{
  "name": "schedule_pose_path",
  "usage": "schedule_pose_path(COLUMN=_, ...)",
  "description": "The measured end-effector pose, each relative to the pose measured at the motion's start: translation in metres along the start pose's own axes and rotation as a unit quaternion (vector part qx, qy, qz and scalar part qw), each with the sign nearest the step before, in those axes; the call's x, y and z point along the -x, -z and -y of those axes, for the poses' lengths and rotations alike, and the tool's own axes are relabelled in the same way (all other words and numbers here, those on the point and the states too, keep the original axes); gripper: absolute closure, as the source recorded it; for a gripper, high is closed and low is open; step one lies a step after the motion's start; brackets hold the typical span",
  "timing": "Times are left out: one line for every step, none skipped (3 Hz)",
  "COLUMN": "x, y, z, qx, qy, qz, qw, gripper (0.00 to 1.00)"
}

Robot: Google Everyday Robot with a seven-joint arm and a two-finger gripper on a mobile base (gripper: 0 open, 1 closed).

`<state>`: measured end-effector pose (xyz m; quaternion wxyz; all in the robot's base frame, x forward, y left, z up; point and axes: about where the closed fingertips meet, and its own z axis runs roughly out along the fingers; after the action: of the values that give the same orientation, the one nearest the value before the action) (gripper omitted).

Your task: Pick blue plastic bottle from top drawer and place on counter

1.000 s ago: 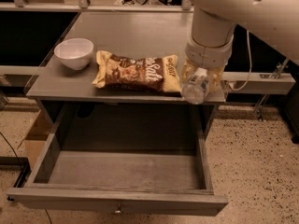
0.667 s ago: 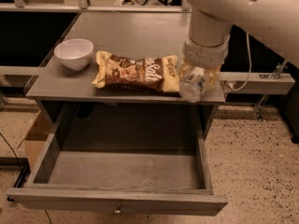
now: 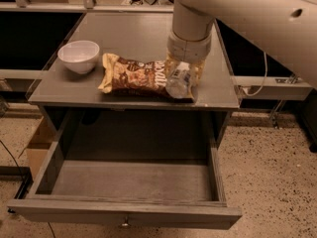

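Cream arm point(image 3: 191, 19) upright, end effector point(image 3: 182, 79) over counter point(image 3: 132, 37)

The arm point(image 3: 257, 14) enters from approx 2 o'clock, a thick cream link running diag. up-left across the top of the view. Its wrist point(image 3: 190, 33), a round cream cylinder w/ a ribbed collar, points straight down at approx 12 o'clock from ctr. Below it, the gripper point(image 3: 184, 78) sits just rt of ctr, aimed down, w/ yellowish fingers point(image 3: 199, 73) closed either side of the blue plastic bottle point(image 3: 177, 83).
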<state>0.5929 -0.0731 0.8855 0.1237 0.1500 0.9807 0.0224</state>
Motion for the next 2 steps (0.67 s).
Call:
schedule_pose_path(x=0.001, y=0.001, z=-0.003, qx=0.002, qy=0.002, qz=0.001, qw=1.0000, gripper=1.00)
schedule_pose_path(x=0.010, y=0.001, z=0.015, qx=-0.011, qy=-0.012, qz=-0.003, qw=0.9999, gripper=1.00)
